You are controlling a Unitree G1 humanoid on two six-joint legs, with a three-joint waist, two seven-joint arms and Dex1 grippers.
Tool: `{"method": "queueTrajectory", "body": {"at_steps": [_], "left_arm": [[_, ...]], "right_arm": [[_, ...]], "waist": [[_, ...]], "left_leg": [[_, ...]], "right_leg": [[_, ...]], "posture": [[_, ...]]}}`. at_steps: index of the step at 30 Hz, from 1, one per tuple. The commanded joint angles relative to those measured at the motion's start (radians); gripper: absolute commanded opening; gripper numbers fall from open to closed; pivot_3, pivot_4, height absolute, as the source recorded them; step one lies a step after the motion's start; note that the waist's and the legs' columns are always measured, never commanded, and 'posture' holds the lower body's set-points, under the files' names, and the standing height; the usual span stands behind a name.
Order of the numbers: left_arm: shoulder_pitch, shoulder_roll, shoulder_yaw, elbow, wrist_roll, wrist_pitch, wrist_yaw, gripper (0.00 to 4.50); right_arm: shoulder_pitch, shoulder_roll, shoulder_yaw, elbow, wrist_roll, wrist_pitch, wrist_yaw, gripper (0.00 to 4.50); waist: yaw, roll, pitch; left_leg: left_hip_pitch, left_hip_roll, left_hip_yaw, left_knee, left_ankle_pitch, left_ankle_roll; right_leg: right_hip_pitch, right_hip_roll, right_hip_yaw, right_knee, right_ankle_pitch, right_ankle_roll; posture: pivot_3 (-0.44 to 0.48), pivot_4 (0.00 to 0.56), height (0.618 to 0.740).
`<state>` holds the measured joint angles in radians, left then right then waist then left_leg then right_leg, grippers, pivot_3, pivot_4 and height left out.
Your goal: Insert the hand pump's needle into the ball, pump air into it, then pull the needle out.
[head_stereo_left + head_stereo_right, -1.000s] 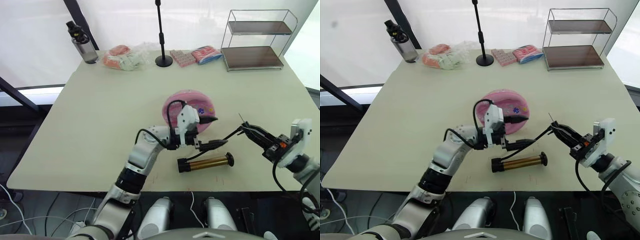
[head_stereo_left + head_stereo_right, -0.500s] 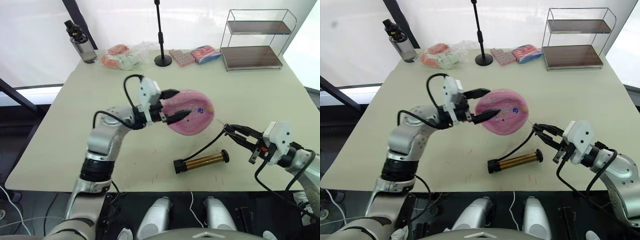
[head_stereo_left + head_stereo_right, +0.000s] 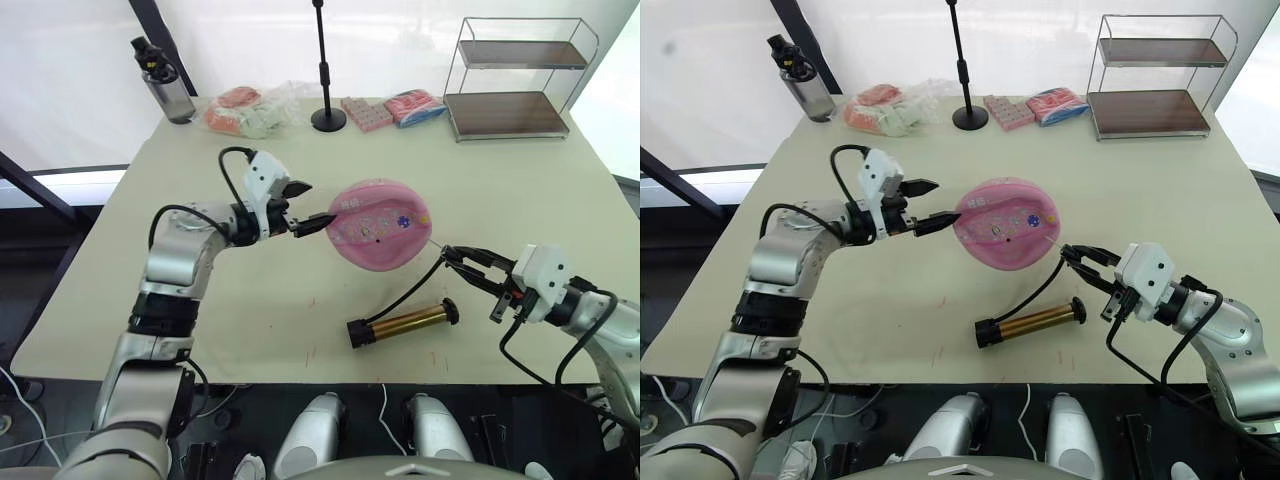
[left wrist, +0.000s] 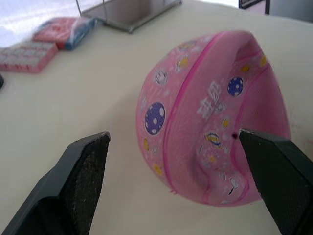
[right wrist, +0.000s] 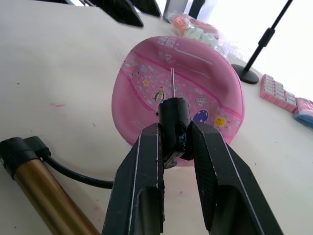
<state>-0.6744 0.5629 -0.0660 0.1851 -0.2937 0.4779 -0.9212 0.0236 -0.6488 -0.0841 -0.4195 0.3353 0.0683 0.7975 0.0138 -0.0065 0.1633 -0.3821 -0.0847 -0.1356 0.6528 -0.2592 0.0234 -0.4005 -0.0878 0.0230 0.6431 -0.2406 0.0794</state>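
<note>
Pink rubber, dented and partly deflated, marks the ball (image 3: 378, 224), which lies on the table (image 3: 200, 290) just ahead of the needle (image 5: 172, 83). The needle's black fitting (image 5: 173, 128) is pinched between the fingers of the right gripper (image 3: 462, 262), with the pin aimed toward the ball and its tip apparently short of the surface. The black hose (image 3: 412, 290) trails back from the fitting to the hand pump (image 3: 405, 324), which lies on the table behind and below the needle, untouched. The left gripper (image 3: 312, 208) is spread wide at the far side of the ball from the needle, one fingertip close against the ball's edge; no grip is seen. The insertion step is judged to be in hand, not yet done. For the next move, the ball would need steadying and the pin lining up with the small black valve hole (image 4: 234, 136) before being pushed in.
</note>
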Motion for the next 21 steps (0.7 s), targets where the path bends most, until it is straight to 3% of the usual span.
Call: {"method": "queueTrajectory", "body": {"at_steps": [1,11,21], "left_arm": [[-0.071,-0.026,-0.016,0.058,0.023,-0.043,-0.012,4.46],[-0.224,-0.05,-0.117,0.285,0.142,-0.226,-0.129,4.46],[-0.317,-0.099,-0.114,0.485,0.192,-0.383,-0.168,4.46]], "right_arm": [[-0.007,0.008,-0.001,-0.012,-0.003,-0.028,0.004,0.31],[0.002,0.023,0.004,-0.015,-0.015,-0.039,-0.002,0.31],[0.013,0.028,-0.008,-0.017,-0.015,-0.031,-0.012,0.31]], "waist": [[0.001,0.0,0.0],[-0.021,-0.001,0.001],[-0.027,-0.002,0.001]], "left_leg": [[0.0,0.0,0.0,0.0,0.0,0.0],[-0.003,0.0,0.002,0.0,0.0,0.0],[-0.004,0.0,0.003,0.001,0.0,0.0]], "right_leg": [[0.0,0.0,0.0,0.0,0.0,0.0],[-0.005,0.0,0.002,0.003,0.0,0.0],[-0.006,0.0,0.003,0.004,0.0,0.0]], "posture": [[0.0,0.15,0.74],[0.0,0.15,0.74],[0.0,0.15,0.74]]}}
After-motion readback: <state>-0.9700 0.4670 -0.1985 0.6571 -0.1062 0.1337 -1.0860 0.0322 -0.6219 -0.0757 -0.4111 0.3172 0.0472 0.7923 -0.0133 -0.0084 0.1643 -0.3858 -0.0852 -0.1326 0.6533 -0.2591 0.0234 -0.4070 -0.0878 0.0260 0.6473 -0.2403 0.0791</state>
